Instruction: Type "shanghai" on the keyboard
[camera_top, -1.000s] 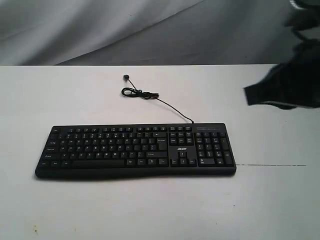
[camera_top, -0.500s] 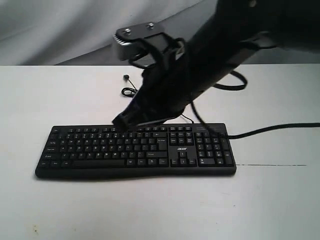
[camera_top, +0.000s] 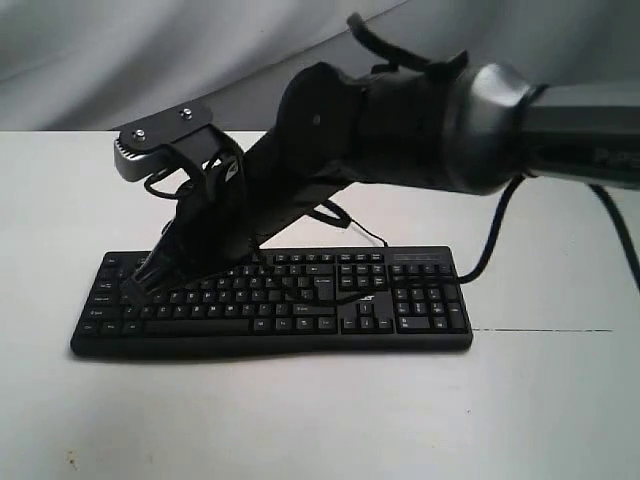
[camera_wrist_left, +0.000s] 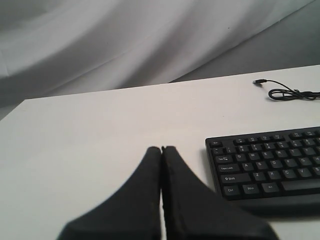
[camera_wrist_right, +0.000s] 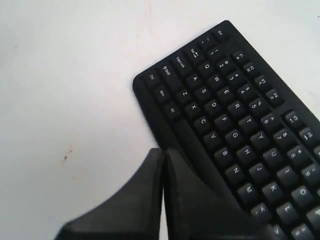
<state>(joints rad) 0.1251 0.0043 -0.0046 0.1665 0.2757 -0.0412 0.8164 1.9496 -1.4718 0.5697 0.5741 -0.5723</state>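
Keyboard position settles the coming move. It lies flat on the white surface with its long axis running side to side across the exterior view, the number pad toward the robot's right and the letter block toward its left. Its thin cable trails off the far edge.

The right arm stretches from the right across the middle, slanting down and leftward. The right end effector is poised over the left part of the letter block, around the home row. Its two fingers are pressed together into a single blunt point. In the right wrist view that point shows against the keyboard's front edge, with the Z-X-C-V and A-S-D rows just beyond it. Whether it touches a key cannot be told.

The left end effector also has its fingers closed together. It hangs over bare surface off the keyboard's left short end, where the Esc, Tab and Ctrl keys face it, near but apart.

The right end effector is the nearer one and is already above the keys. For the opening "s", the target probably sits just beyond and slightly to one side of its point. A short correction along the keyboard's long axis, then a straight press down, seems to be what the move calls for.
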